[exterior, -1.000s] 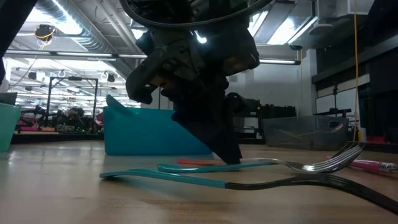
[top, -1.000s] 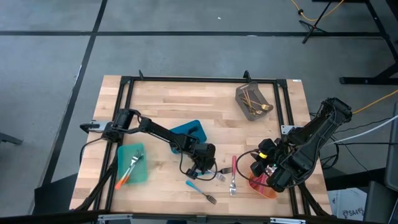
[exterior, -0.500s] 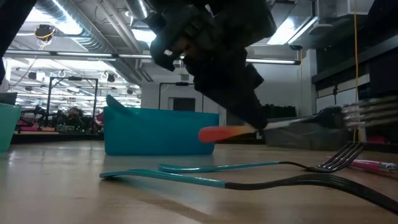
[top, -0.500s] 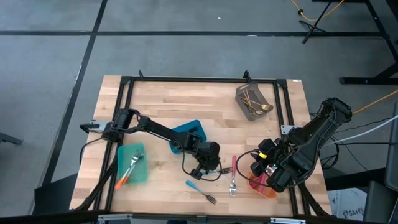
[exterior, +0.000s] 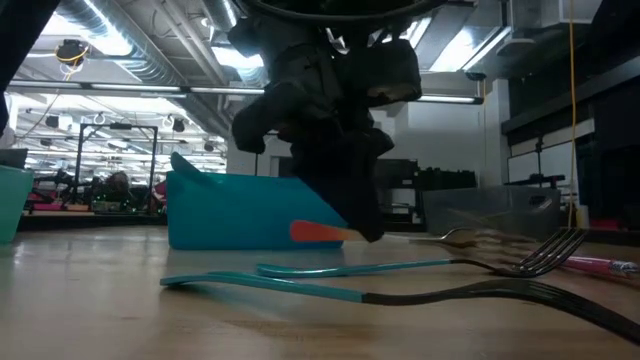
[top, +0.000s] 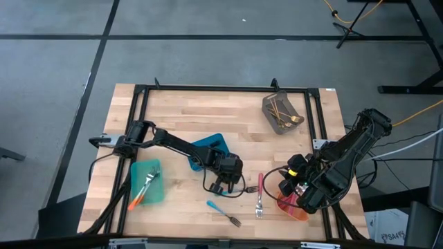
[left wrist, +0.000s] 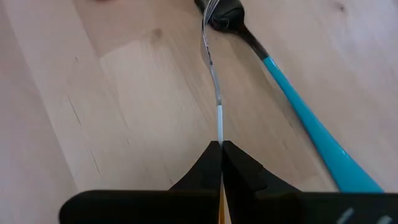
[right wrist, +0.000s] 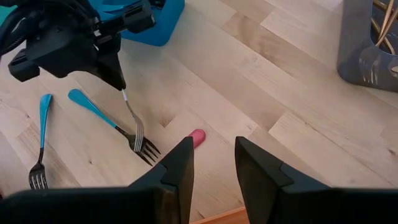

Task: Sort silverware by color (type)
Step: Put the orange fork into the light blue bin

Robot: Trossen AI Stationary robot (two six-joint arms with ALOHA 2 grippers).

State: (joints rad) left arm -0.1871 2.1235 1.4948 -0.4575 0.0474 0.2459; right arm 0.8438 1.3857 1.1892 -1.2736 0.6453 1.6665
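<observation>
The left tool, near the centre of the high view, was pinched fully closed on an orange-handled fork, lifted just clear of the surface. The fork looked light, stiff and slick; holding its thin neck near the handle seemed safest.

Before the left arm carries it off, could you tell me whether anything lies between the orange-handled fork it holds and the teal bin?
Nothing visible does. The left gripper holds the orange-handled fork clear of the table; bare wood runs to the teal bin, and the blue-handled forks lie off that line.
</observation>
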